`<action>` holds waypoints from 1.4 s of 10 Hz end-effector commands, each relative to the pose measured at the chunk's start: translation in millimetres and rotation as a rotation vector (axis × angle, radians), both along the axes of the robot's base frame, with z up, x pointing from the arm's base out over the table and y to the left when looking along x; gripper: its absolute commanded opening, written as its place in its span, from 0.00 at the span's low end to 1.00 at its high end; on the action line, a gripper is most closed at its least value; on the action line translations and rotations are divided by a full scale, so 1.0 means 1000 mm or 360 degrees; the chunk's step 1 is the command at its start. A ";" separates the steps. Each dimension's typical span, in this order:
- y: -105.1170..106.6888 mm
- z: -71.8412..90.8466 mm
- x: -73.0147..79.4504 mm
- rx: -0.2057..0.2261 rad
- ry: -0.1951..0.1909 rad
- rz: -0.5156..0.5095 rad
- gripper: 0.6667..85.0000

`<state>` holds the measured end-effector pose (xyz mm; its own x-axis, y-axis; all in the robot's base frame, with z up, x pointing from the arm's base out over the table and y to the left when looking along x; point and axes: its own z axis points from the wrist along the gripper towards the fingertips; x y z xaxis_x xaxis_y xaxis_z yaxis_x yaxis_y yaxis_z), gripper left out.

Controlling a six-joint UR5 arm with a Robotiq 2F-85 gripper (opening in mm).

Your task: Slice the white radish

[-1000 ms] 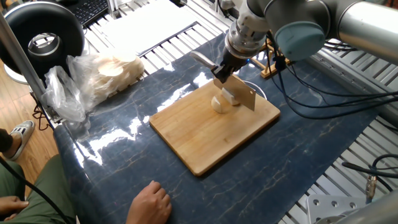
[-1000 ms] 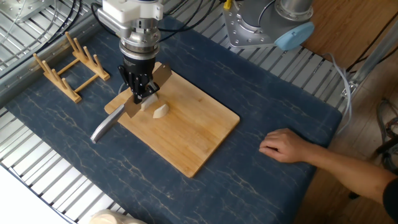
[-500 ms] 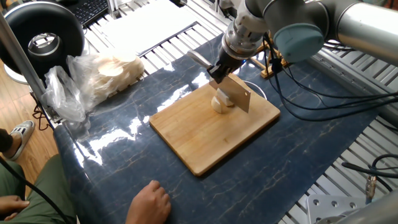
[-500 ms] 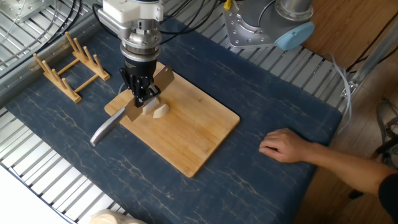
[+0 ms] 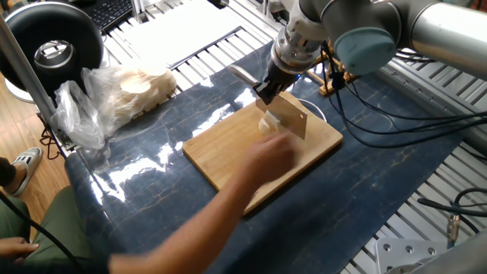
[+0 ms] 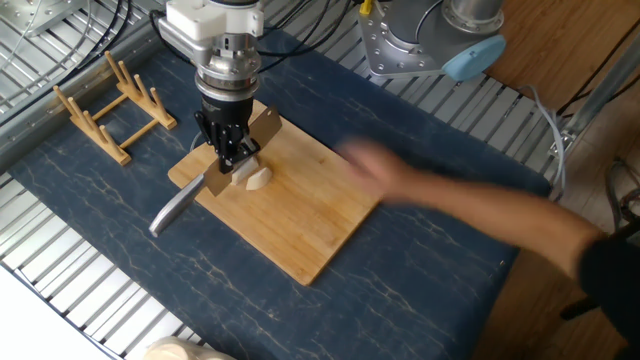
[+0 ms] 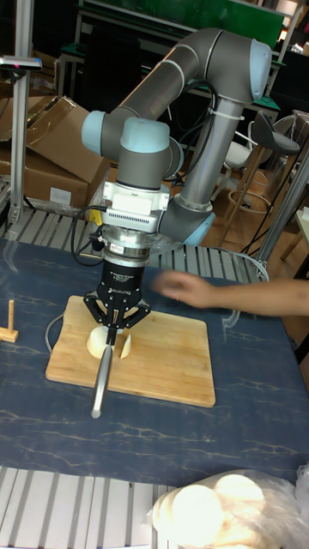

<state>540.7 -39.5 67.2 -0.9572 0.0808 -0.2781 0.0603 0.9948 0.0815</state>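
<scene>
The white radish lies in cream-white pieces [image 6: 259,179] near the far corner of a wooden cutting board [image 6: 300,230]. In the tall fixed view two radish pieces [image 7: 93,340] sit either side of the knife. My gripper [image 6: 231,152] is shut on a knife, whose grey handle [image 6: 176,206] sticks out past the board's edge and whose blade [image 5: 294,119] stands just over the radish [image 5: 265,123]. A person's blurred hand [image 5: 268,155] reaches across the board toward the radish.
A clear plastic bag of pale round slices [image 5: 135,88] lies at the table's end. A wooden peg rack [image 6: 110,98] stands beside the board. A black round device [image 5: 52,47] and cables sit off the table. The person's arm [image 6: 470,205] crosses the blue mat.
The person's hand left the table's edge and swept over the board toward the radish. My gripper and the knife shifted slightly.
</scene>
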 end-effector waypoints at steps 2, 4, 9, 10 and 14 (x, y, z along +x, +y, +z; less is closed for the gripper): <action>0.007 0.000 0.000 0.0043 0.0004 0.0055 0.16; 0.009 0.001 -0.001 0.0054 0.0006 0.0079 0.18; 0.010 0.000 -0.010 0.0069 0.0057 0.0086 0.19; 0.009 0.000 -0.012 0.0066 0.0069 0.0082 0.19; 0.008 0.000 -0.024 0.0057 0.0140 0.0090 0.19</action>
